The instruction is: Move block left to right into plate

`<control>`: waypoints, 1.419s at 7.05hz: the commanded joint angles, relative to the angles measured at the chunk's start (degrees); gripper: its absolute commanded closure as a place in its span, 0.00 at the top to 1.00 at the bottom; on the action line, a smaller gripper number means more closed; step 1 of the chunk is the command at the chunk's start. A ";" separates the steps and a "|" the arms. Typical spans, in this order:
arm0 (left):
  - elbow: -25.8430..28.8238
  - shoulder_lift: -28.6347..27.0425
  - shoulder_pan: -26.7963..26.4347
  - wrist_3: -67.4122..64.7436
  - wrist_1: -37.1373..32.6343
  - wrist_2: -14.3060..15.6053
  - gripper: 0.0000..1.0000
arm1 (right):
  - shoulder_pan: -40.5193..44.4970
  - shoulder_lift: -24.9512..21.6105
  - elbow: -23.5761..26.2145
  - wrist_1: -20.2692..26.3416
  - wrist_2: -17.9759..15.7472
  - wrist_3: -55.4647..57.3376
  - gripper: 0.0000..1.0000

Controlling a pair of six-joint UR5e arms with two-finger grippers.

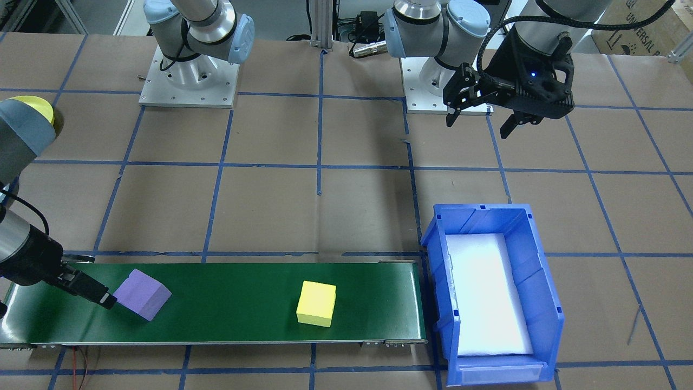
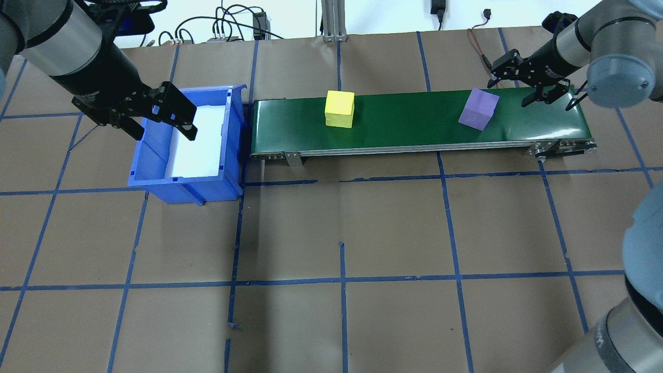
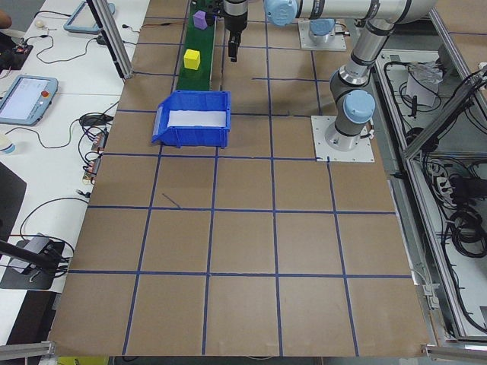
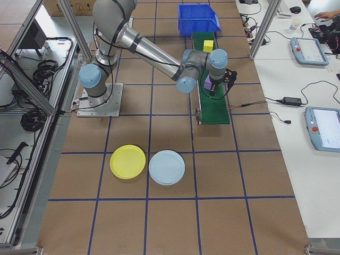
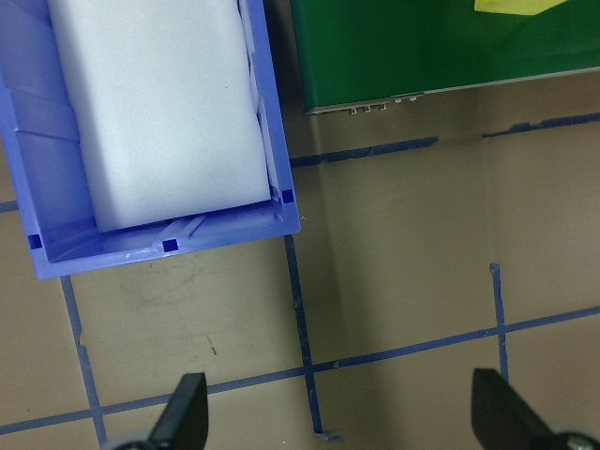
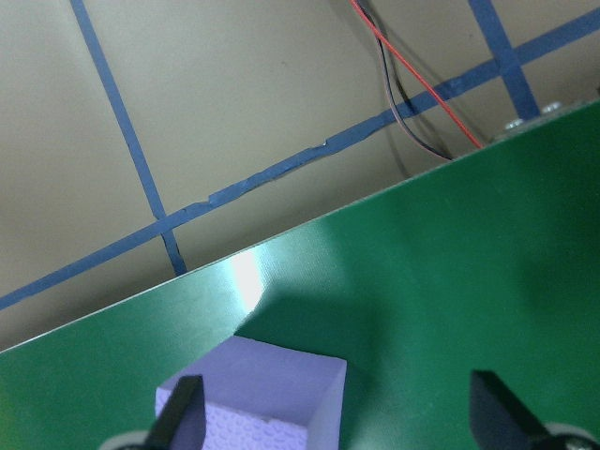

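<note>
Two blocks sit on the green belt: one yellow block toward the left and one purple block toward the right. One blue bin stands at the belt's left end, with one white pad inside. Two plates lie on the table well to the right, side by side: one yellow plate and one pale blue plate. Two arms carry one gripper each, the left gripper and the right gripper.

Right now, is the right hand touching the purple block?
Cannot tell. The front-facing view shows the right hand meeting the purple block; overhead shows a gap.
</note>
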 commanded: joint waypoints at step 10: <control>-0.30 0.49 -0.13 -8.31 3.60 6.18 1.00 | -3.19 -5.86 1.59 6.04 -22.42 -20.88 0.24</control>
